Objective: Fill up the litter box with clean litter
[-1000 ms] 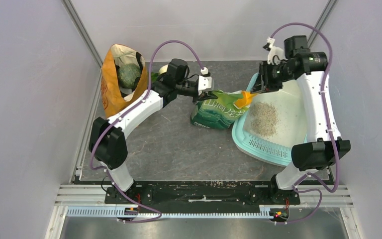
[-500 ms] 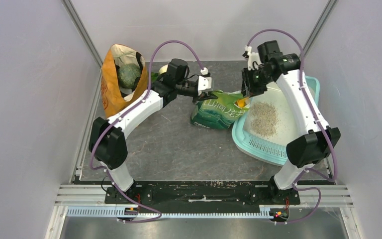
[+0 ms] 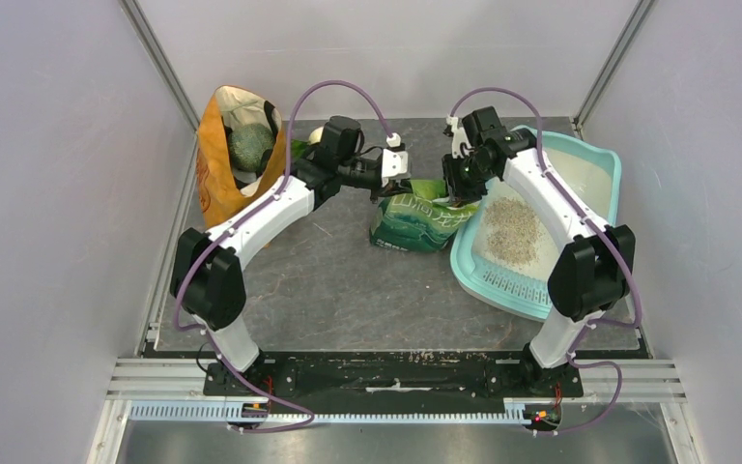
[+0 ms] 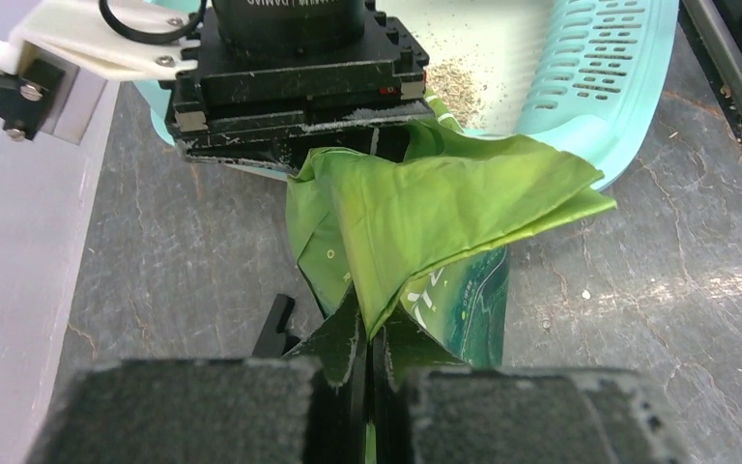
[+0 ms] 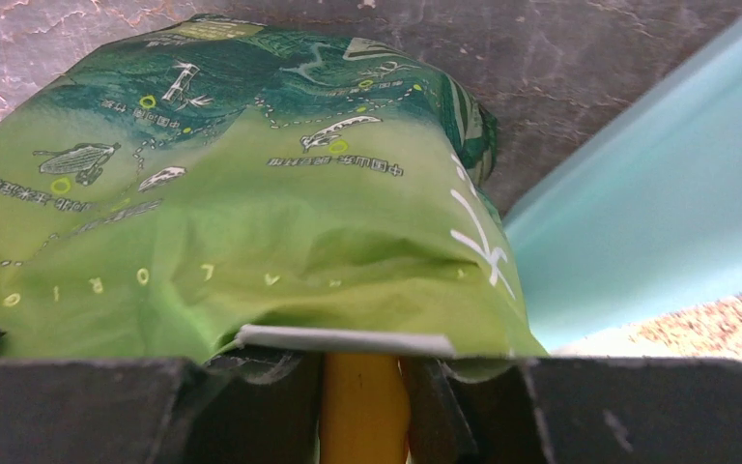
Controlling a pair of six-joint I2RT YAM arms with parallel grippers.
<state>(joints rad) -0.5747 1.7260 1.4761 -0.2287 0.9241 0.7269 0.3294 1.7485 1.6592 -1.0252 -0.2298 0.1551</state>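
Note:
The pale-turquoise litter box (image 3: 603, 164) lies at the right, tilted, with a patch of grey-beige litter (image 3: 512, 230) on its whitish floor. A green printed bag (image 3: 415, 220) stands just left of it. My left gripper (image 3: 396, 176) is shut on the bag's top edge (image 4: 444, 203), pinching the green film between its fingertips (image 4: 367, 333). My right gripper (image 3: 459, 188) is shut on the orange scoop's handle (image 5: 362, 406) at the bag's mouth (image 5: 251, 213). The scoop's bowl is hidden inside the bag. The box wall (image 5: 657, 193) and some litter (image 5: 725, 314) show beside it.
An orange-tan cloth bag (image 3: 237, 155) with a round green thing inside stands at the back left. The box's slotted grille (image 3: 512, 285) faces the near side. Grey walls close in on both sides and the back.
My right gripper has swung left from over the litter box to the green bag's mouth, and the orange scoop has gone into the bag. The left arm has held still.

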